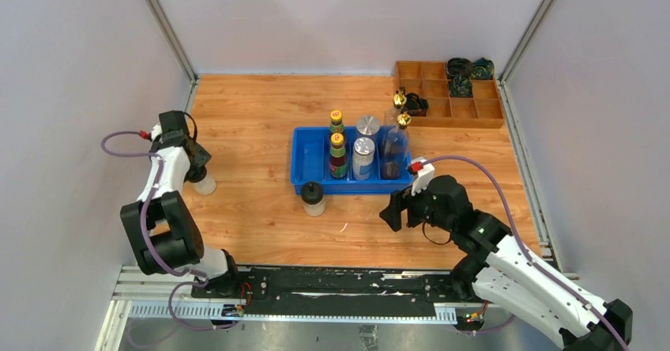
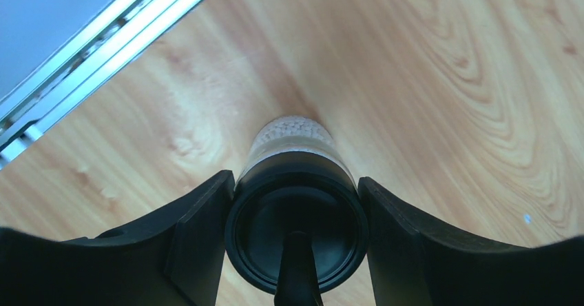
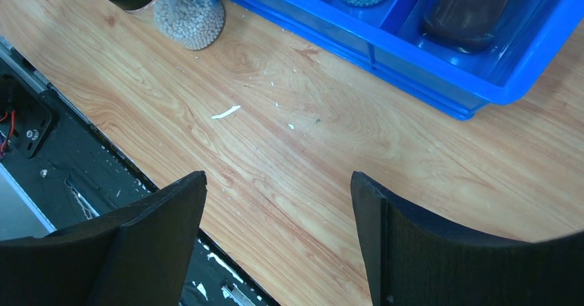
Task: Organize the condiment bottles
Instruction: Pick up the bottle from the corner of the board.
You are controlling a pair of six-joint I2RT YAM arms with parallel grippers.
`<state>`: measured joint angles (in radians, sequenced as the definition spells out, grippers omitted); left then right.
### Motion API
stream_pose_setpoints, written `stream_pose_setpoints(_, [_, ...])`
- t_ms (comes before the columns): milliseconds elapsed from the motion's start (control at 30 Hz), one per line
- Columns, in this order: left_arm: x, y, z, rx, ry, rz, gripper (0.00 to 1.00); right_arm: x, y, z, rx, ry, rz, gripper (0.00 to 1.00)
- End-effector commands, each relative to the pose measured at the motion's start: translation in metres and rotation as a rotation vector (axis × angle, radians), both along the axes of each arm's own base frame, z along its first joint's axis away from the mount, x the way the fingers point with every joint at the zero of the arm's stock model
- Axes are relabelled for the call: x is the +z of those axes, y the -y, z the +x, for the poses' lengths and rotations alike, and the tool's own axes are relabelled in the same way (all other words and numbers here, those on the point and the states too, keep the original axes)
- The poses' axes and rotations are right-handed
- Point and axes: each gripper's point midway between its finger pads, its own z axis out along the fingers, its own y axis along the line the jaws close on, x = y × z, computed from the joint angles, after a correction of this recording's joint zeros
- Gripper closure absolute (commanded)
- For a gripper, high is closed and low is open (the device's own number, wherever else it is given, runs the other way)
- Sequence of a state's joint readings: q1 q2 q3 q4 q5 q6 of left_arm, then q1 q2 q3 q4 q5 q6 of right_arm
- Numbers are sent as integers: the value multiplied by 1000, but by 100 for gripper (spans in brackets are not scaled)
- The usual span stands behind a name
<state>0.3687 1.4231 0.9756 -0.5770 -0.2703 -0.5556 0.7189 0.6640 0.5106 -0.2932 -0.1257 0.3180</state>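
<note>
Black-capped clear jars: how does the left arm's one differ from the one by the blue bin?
The black-capped clear jar at left is gripped by the left gripper; the other black-capped clear jar stands free before the blue plastic bin. The first sits far from the bin, the second beside its front wall. Both hold pale grains.

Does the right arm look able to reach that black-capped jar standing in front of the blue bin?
Probably yes: the jar stands upright on the table, left of the open right tool, with nothing between them.
</note>
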Motion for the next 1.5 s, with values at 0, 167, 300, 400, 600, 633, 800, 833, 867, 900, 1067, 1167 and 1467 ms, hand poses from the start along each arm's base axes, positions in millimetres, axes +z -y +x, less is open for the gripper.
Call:
stream_pose_setpoints(0, [-42, 42, 0, -109, -111, -115, 41, 0, 9, -8, -20, -3, -11, 18])
stream_pose_setpoints(167, [-48, 64, 15, -198, -136, -100, 42, -3, 12, -11, -26, -17, -16, 18])
stream_pose_setpoints(300, [-48, 87, 25, -276, -146, -70, 42, -4, 13, -11, -31, -22, -15, 18])
stream_pose_setpoints(400, [-49, 105, 30, -343, -161, -47, 42, -5, 13, -10, -37, -24, -20, 18])
stream_pose_setpoints(600, [-44, 137, 28, -449, -155, 1, 42, -3, 12, -10, -35, -29, -17, 18])
stream_pose_setpoints(633, [-42, 140, 27, -465, -153, 9, 42, -3, 12, -10, -36, -30, -15, 18])
stream_pose_setpoints(800, [-30, 156, 20, -538, -125, 46, 42, -3, 11, -12, -38, -38, 1, 18])
stream_pose_setpoints(833, [-29, 158, 18, -548, -123, 55, 42, -2, 11, -13, -38, -38, 6, 18])
stream_pose_setpoints(867, [-28, 160, 16, -554, -121, 64, 42, -2, 11, -13, -40, -40, 8, 18])
stream_pose_setpoints(900, [-28, 160, 13, -557, -124, 72, 42, -2, 11, -13, -43, -40, 11, 18])
stream_pose_setpoints(1067, [-34, 165, -1, -578, -143, 67, 43, -3, 11, -16, -47, -50, 28, 18])
stream_pose_setpoints(1167, [-38, 169, -11, -586, -144, 65, 43, -3, 10, -17, -46, -55, 33, 18])
stream_pose_setpoints(1467, [-29, 174, -12, -625, -100, 70, 42, 3, 7, -19, -36, -54, 38, 18])
